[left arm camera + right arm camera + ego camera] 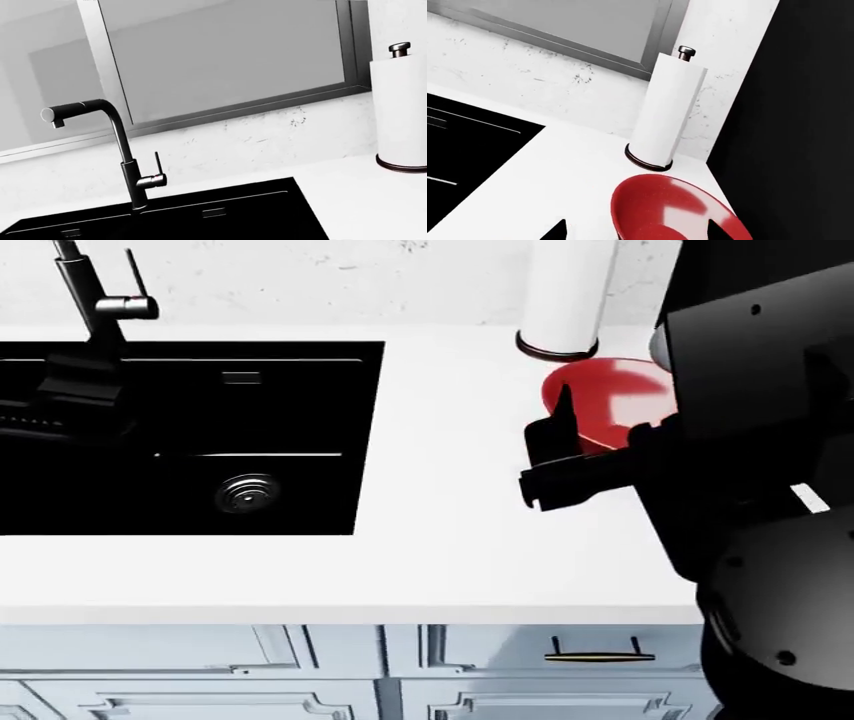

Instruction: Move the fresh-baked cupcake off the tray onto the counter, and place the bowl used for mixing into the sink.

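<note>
White marble-look wall and a grey-framed window back the smooth white bench (454,540), into which the large black rectangular sink (307,490) with its round silver drain (248,492) and tall dark faucet (117,145) is set at the head view's left. The glossy red round bowl (607,400) sits on the bench at the far right, just in front of the white paper-towel roll on its dark-ringed stand (666,120). The right gripper (638,231) is at the bowl: in the right wrist view its two dark fingers (558,231) stand spread apart, one on each side of the near rim, with the bowl between them and not clearly clamped. So the bowl lies straight ahead of the right fingers, and the sink lies well off to their left across bare bench; the carry would probably have to run leftward. The right arm is plainly the nearer one. The left fingers show at the left edge of the head view, over the sink; the left wrist camera looks over the sink at the faucet. Neither the cupcake nor the tray is visible.
</note>
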Motion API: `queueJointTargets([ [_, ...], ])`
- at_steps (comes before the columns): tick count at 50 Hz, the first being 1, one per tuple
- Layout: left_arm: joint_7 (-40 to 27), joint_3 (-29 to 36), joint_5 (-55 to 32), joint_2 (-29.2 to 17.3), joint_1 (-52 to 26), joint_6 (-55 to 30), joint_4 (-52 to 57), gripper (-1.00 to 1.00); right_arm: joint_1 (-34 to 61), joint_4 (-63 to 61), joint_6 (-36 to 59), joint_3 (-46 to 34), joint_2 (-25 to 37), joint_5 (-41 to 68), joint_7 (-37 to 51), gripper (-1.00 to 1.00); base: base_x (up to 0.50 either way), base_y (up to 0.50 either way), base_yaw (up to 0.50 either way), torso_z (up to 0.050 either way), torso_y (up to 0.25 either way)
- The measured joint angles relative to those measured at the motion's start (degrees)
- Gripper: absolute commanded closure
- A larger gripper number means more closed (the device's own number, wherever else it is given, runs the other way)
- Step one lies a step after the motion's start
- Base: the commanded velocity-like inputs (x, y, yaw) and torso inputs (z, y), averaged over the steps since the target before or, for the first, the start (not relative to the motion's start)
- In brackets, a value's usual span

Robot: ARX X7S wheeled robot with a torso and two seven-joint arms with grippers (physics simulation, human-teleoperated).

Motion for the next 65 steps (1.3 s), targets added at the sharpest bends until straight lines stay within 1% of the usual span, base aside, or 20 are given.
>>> queueJointTargets([
  [3, 0.01, 0.09, 0.02, -0.09, 0.06, 0.12, 0.04, -1.0, 0.81, 0.03, -0.12, -0.54, 0.12, 0.59, 0.31, -1.0, 0.0, 0.2, 0.0, 0.0, 0.0],
  [16, 0.34, 0.28, 0.02, -0.43, 0.18, 0.68, 0.1, -1.0, 3.69, 0.07, -1.0, -2.89, 1.01, 1.97, 1.19, -1.0, 0.0, 0.49, 0.0, 0.0, 0.0],
  [23, 0.32, 0.69, 0.01, -0.6, -0.15, 0.87, 0.01, -1.0, 4.4, 0.04, -2.02, -4.17, 2.1, 2.65, 1.67, -1.0, 0.0, 0.0, 0.0, 0.0, 0.0],
  [27, -0.1, 1.74, -0.44, -0.54, -1.27, 0.84, -0.21, -1.0, 9.03, 0.01, -4.44, -9.87, 4.45, 4.69, 2.18, -1.0, 0.0, 0.0, 0.0, 0.0, 0.0],
  [35, -0.69, 3.52, -1.1, -0.34, -3.16, 0.82, -0.51, -1.0, 27.52, -1.04, -12.2, -28.63, 9.62, 11.21, 2.64, -1.0, 0.02, 0.0, 0.0, 0.0, 0.0],
  [41, -1.26, 4.71, -1.85, -0.41, -4.83, 0.93, -0.74, -1.0, 36.8, -1.4, -16.05, -37.17, 11.56, 14.17, 2.43, -1.0, 0.42, 0.0, 0.0, 0.0, 0.0],
  [52, -1.66, 6.01, -2.7, -0.7, -6.75, 1.16, -1.1, -1.0, 45.95, -1.68, -18.96, -45.69, 14.09, 17.11, 2.34, -1.0, 0.48, 0.0, 0.0, 0.0, 0.001],
  [58, -2.08, 7.0, -3.43, -0.97, -8.07, 1.18, -1.41, -1.0, 47.47, -2.33, -20.38, -48.35, 15.62, 17.03, 1.86, -1.0, 0.49, 0.0, 0.0, 0.0, 0.002],
  [65, -2.5, 8.03, -4.1, -1.25, -9.07, 1.26, -1.59, -1.0, 47.15, -3.47, -22.47, -50.12, 17.54, 15.85, 0.73, -1.0, 0.49, 0.0, 0.0, 0.0, 0.001],
])
